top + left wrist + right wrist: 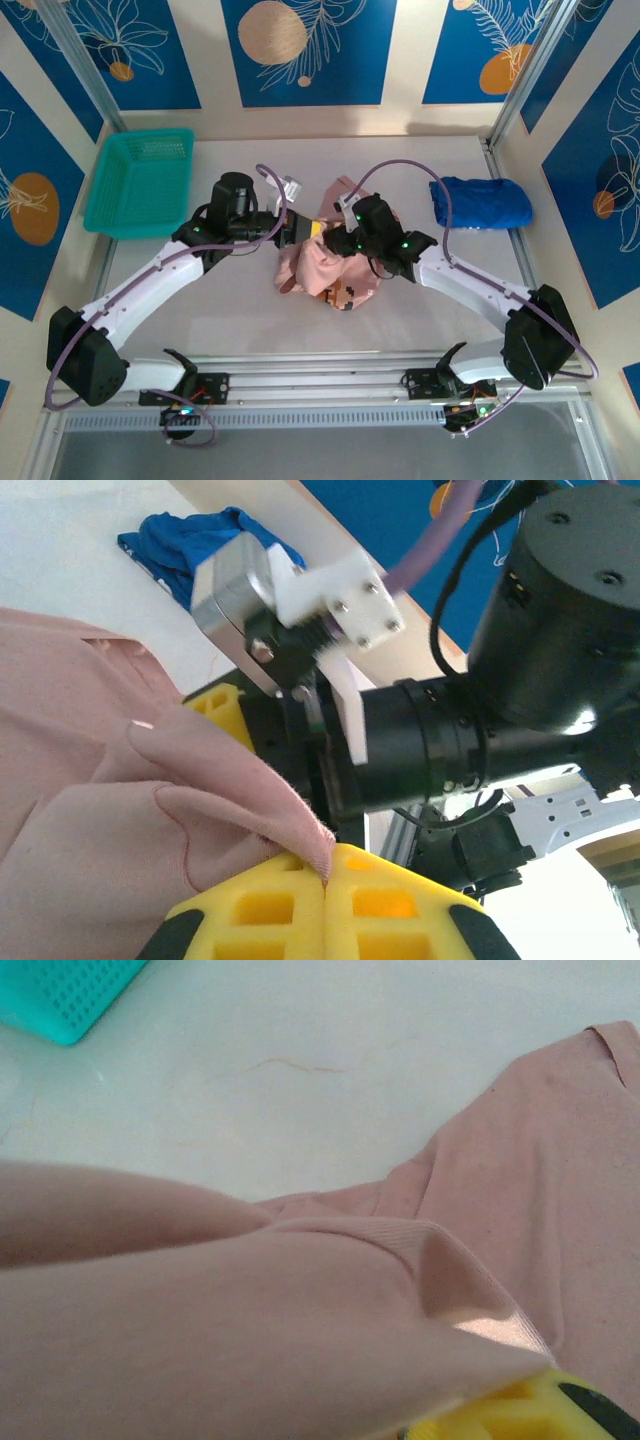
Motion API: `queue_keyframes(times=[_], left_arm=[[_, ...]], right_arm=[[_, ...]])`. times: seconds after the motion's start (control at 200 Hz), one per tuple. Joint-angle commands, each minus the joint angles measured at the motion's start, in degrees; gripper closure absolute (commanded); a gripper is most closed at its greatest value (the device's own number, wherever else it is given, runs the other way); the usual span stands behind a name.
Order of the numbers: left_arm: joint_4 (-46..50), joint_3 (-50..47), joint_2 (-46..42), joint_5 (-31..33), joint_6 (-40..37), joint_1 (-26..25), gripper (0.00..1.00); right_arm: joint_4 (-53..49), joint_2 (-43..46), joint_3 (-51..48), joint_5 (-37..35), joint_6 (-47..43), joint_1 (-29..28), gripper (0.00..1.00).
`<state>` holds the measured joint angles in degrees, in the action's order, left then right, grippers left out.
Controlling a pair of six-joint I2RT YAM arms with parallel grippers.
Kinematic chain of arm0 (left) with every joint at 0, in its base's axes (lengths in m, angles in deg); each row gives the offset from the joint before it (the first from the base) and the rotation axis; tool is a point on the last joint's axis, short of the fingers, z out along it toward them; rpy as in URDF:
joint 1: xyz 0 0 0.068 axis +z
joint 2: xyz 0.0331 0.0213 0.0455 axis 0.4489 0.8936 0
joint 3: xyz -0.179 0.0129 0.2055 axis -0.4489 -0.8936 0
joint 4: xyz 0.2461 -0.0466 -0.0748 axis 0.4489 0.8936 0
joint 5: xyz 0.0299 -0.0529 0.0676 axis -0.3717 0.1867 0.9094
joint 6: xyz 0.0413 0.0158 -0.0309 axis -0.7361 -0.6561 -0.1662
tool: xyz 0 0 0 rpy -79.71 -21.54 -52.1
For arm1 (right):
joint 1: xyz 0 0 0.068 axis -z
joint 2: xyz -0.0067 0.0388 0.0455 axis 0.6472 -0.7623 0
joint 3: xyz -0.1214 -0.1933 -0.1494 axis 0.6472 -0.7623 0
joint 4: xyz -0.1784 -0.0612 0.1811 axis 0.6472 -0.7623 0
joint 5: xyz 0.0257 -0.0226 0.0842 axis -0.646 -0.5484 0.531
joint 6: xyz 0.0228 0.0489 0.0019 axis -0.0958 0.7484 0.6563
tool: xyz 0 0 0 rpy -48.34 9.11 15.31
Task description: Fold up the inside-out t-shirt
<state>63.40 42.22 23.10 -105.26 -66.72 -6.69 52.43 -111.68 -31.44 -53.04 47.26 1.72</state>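
The left gripper [325, 878] is clenched: its two yellow fingers press flat together with a thin edge of the inside-out t-shirt [330, 272] pinched at the very tips. That is the first risk, since so small a bite of hem could slide out the moment the arm pulls. Directly opposite and very close, the right gripper [338, 240] is buried in the same pink cloth. In its own wrist view a fold drapes over one yellow finger [520, 1410], and I cannot tell whether its jaws are parted or closed on the fabric. If it has no real hold, any move to spread the shirt would drag the whole bundle toward the left arm instead of opening it. The two wrists are nearly nose to nose above the cloth, so a careless approach or twist could knock one into the other, or snag fabric around a finger. The shirt itself lies bunched in a crumpled heap at the middle of the table [240, 310], partly lifted where the grippers meet, with no flat layer to fold yet. Pulling on two points that belong to the same fold would only tighten the wad. Further out, the teal basket [140, 185] sits well apart at the far left and the blue garment [482, 202] well apart at the far right. Neither looks likely to interfere unless the shirt is swung wide.
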Motion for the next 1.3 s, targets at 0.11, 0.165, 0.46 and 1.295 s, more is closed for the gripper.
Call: queue_keyframes(times=[0.11, 0.165, 0.46, 1.295], left_arm=[[-1.22, 0.17, -0.82, -1.99, -0.92, 0.54, 1.0], [-1.22, 0.08, -0.8, -1.8, -1.0, 0.56, 1.0], [3.44, 0.51, -1.46, 10.55, -2.23, 0.78, 1.0], [5.05, -2.95, -2.15, 30.7, -8.6, 0.05, 0.57]], right_arm=[[10.63, -2.52, 1.37, 5.28, 5.45, 2.22, 0.66], [11.44, -3.36, 1.72, 5.75, 5.95, 2.35, 0.71], [8.77, 1.84, -1.12, 11.27, 5.49, 4.52, 1.0], [16.81, 11.3, -7.65, 47.3, 25.49, 16.75, 1.0]])
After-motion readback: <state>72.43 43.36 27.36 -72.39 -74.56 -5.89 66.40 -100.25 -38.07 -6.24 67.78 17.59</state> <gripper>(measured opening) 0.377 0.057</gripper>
